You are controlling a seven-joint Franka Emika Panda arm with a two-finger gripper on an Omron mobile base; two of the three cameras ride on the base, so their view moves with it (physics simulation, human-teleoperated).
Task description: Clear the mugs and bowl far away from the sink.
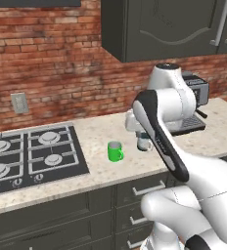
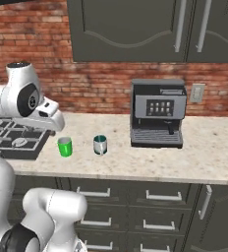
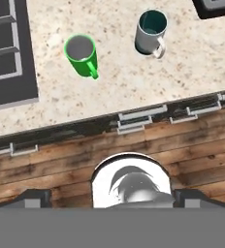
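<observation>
Both mugs stand upright on the speckled beige stone worktop (image 1: 105,136): the green mug (image 3: 81,54) at upper left of the hand view, the silvery mug (image 3: 150,33) with its teal inside at upper centre, well apart from each other. The end effector (image 2: 52,118) hangs above them at left of the right base view, fingers spread and empty. Both mugs are glossy, rounded and thin-handled, so an off-centre pinch could tip one or skid it toward the black stovetop (image 1: 27,156) or the coffee machine (image 2: 157,113).
</observation>
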